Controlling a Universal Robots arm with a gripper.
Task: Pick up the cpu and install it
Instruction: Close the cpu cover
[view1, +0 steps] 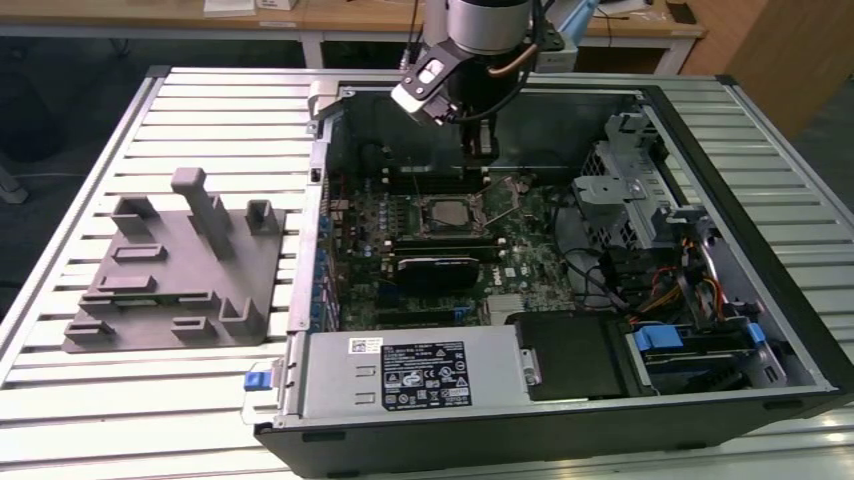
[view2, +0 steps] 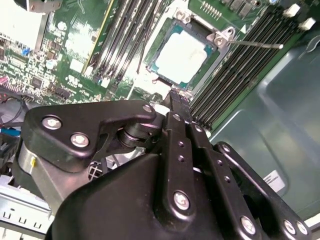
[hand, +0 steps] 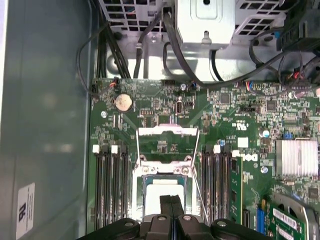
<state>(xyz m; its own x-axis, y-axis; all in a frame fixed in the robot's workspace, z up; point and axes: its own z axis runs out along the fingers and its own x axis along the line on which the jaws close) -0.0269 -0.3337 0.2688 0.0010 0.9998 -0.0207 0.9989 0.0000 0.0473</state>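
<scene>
**A:** Where is the cpu (view2: 182, 56)?

**B:** In its socket on the green board (hand: 225, 125), inside the open computer case (view1: 587, 130). The pale top lies flat and square to the socket's edges, so I judge it seated, not waiting to be fetched.

**A:** And the pincer (hand: 171, 201)?

**B:** Its fingers are pressed together with nothing between them. In both wrist views the tips hang over one edge of the chip. I cannot tell whether they touch it.

**A:** Why closed?

**B:** My guess is that a narrow tip fits between the memory slots (hand: 112, 185) flanking the socket. It also makes a blunt point for pressing or nudging.

**A:** The metal frame (hand: 167, 131)?

**B:** It is tipped back open, away from the chip, with its thin wire lever (view2: 270, 45) standing loose. That leaves the socket reachable from above, which suits an arm hanging upright over it.

**A:** The grey fixture (view1: 160, 270)?

**B:** It sits on the counter (view1: 134, 400) beside the case, at the exterior view's left, well apart from the arm.
</scene>
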